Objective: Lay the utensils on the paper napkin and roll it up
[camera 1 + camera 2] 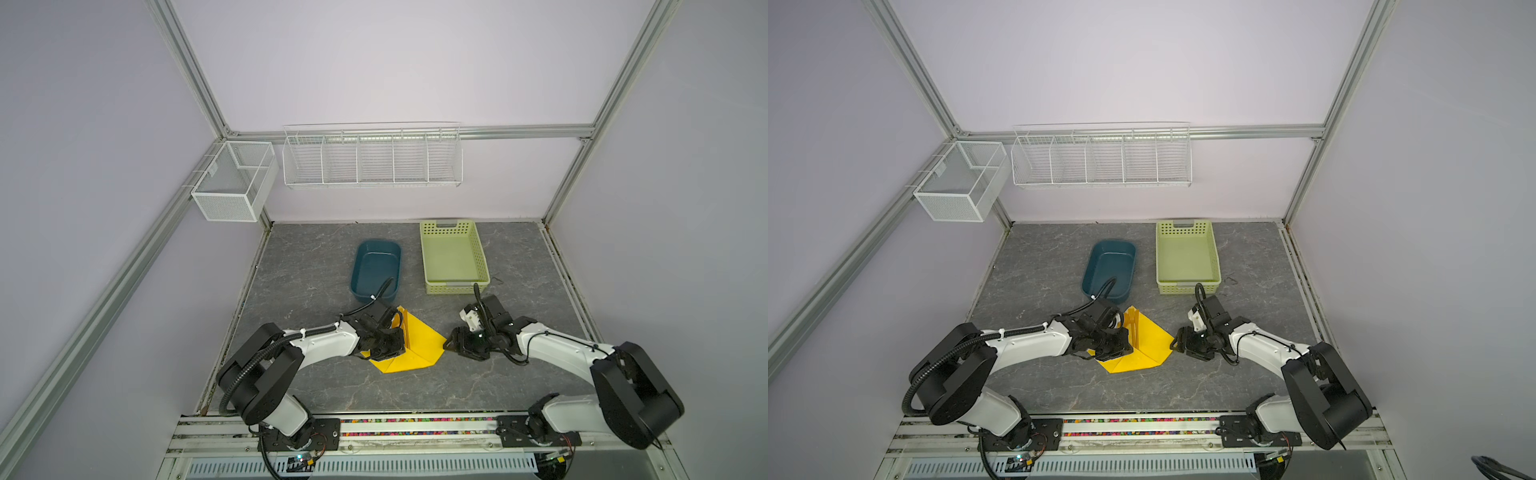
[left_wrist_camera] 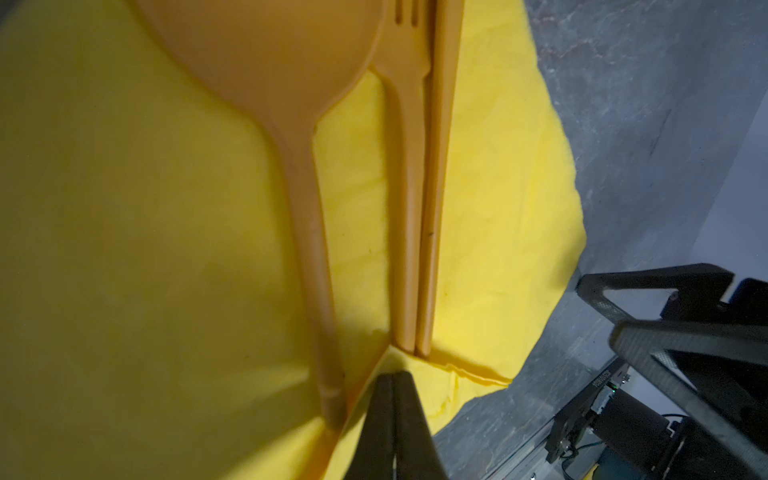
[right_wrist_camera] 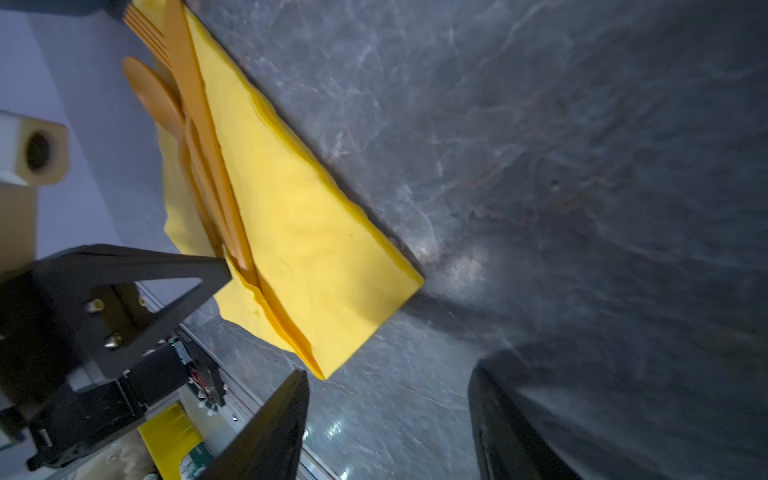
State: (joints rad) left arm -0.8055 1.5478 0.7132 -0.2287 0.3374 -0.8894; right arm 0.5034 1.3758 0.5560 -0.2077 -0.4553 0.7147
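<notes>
The paper napkin (image 1: 422, 347) (image 1: 1152, 347) lies part-folded at the table's near middle, its right half and its left side flat beside the utensils (image 1: 406, 328). Spoon (image 2: 266, 62), fork (image 2: 405, 208) and knife (image 2: 436, 166) lie side by side on it, handles toward my left gripper (image 2: 392, 376). That gripper (image 1: 401, 347) is shut at the handle ends, and the paper rises in a ridge at its tips. My right gripper (image 3: 388, 374) (image 1: 448, 345) stands open just off the napkin's right corner, nothing between its fingers.
A dark blue tub (image 1: 357, 253) sits behind the left arm and a pale green perforated basket (image 1: 482, 257) behind the right arm. White wire racks (image 1: 372, 158) hang on the back wall. The arm bases stand on a rail along the front edge.
</notes>
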